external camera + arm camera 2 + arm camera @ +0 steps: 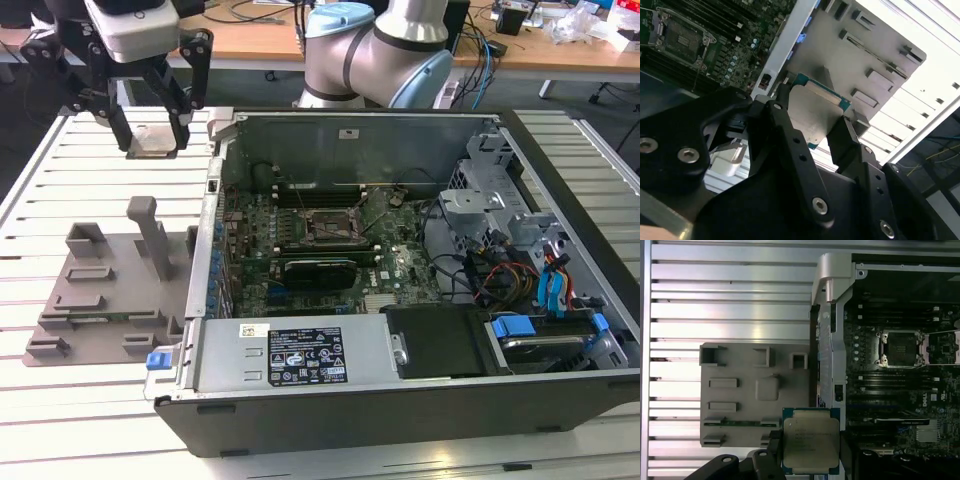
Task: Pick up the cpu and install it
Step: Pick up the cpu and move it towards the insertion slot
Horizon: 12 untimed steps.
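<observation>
At the exterior view's left, a pale slatted table (60, 180) carries a grey fixture tray (100, 300) with upright posts and shallow pockets. In the first wrist view a narrow green strip (740, 422) lies in one of the tray's slots. Above the table's far part hangs the gripper (152, 148), its black fingers clenched on two opposite edges of the cpu (152, 140), which is held flat in the air, clear of tray and table.

The first wrist view looks straight onto the cpu (811, 441). It shows the silvery plate, the green rim and several lines of print (too fine to make out), with the chip over the tray's edge (735, 405), just beside the case wall. The second wrist view gives the cpu (815, 112) at a slant between the fingertips (782, 95).

Further right lies the open computer case (560, 200), holding a green motherboard (300, 260) with the black socket frame (325, 225) near its middle. The case's near housing bears a black-and-white label (305, 355). At the far right are blue-tabbed drive bays (520, 328) and cables.
</observation>
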### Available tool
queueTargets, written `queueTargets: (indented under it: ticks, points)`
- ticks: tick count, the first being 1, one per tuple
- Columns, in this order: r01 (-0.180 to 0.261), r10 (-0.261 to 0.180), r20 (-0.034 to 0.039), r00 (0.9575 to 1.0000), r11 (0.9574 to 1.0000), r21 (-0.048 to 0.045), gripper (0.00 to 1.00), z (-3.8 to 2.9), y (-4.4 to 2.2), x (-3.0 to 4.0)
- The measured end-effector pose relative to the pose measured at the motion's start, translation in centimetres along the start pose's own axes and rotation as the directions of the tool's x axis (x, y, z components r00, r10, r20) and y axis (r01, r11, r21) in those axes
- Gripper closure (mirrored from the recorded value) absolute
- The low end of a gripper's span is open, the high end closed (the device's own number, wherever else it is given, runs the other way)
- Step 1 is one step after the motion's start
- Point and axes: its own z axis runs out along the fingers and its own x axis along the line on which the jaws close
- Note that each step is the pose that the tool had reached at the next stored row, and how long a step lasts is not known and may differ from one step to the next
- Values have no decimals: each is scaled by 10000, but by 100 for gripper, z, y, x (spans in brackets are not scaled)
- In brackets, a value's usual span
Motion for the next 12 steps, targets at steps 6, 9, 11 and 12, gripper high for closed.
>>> queueTargets:
  ticks: [6, 9, 11, 12]
  points:
    - [0, 0, -6, 10000, 10000, 0, 45, 5, -2, -191]
    - [0, 0, -7, 10000, 10000, -1, 45, 7, -3, -277]
    - [0, 0, -9, 10000, 10000, 0, 45, 8, -4, -301]
    - [0, 0, -9, 10000, 10000, -1, 45, 9, -4, -316]
